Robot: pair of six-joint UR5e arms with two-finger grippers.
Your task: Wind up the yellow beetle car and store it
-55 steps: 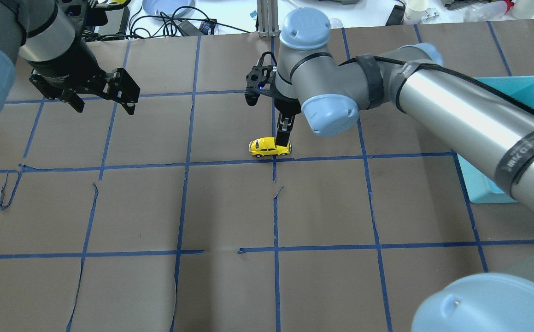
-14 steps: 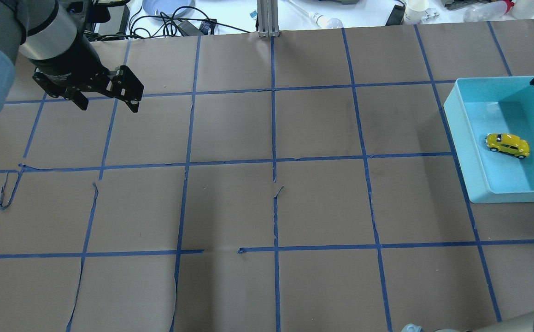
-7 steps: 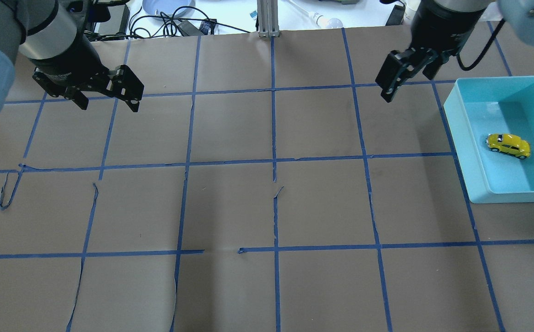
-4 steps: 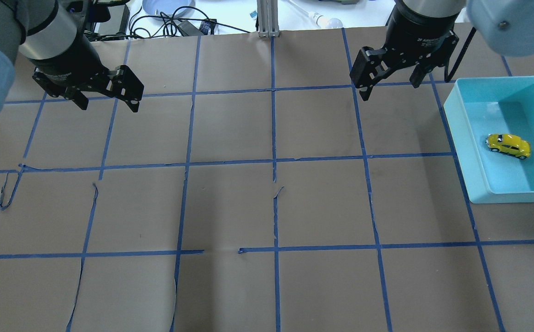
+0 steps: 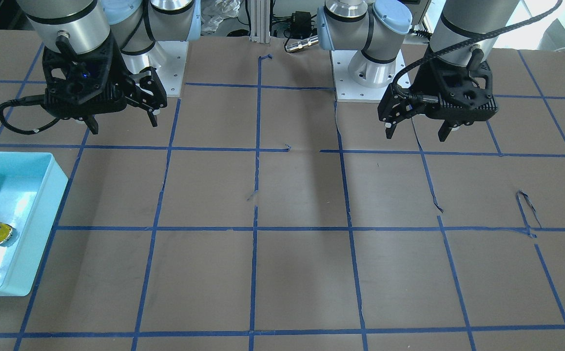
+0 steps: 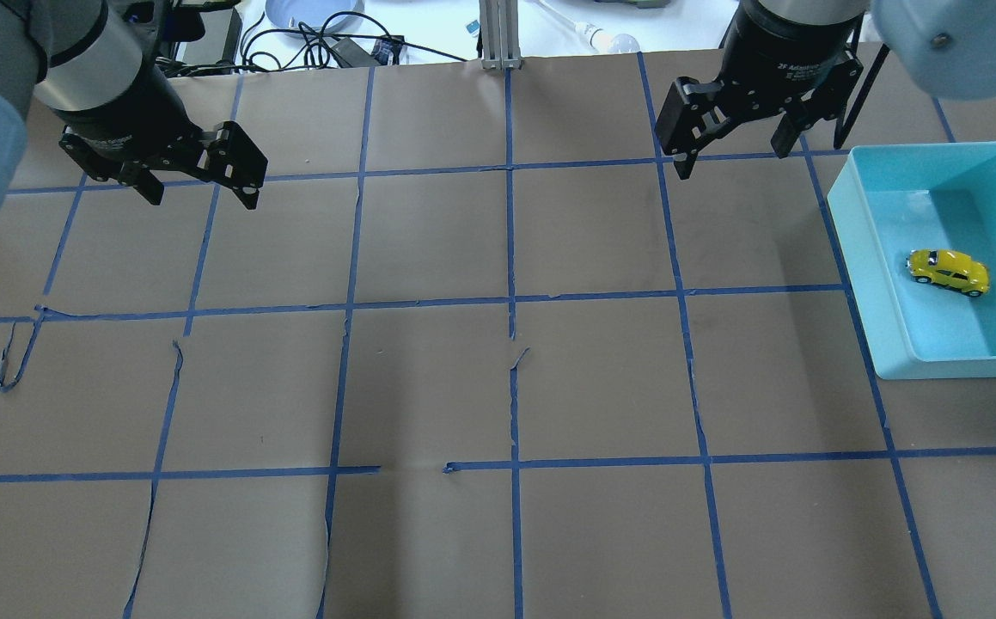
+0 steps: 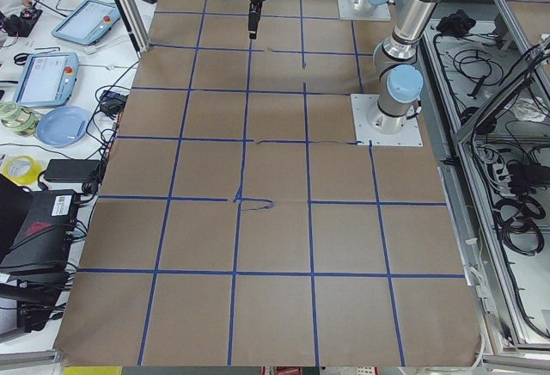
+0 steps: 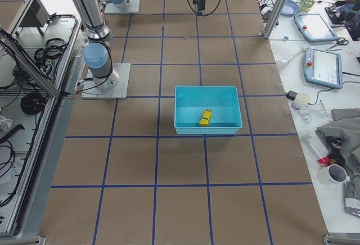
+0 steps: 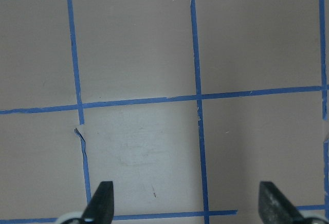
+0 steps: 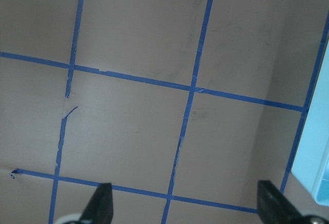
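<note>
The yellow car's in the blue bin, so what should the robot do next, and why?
Probably just park the right claw; it hangs open and empty, like the left claw, and the yellow beetle car lies inside the blue bin.

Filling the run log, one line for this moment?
phase: stored | yellow beetle car: inside teal bin | left pincer: open, empty | right pincer: open, empty

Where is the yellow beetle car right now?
In the overhead view the yellow beetle car sits inside the light blue bin on the robot's right, apart from the right gripper.
</note>
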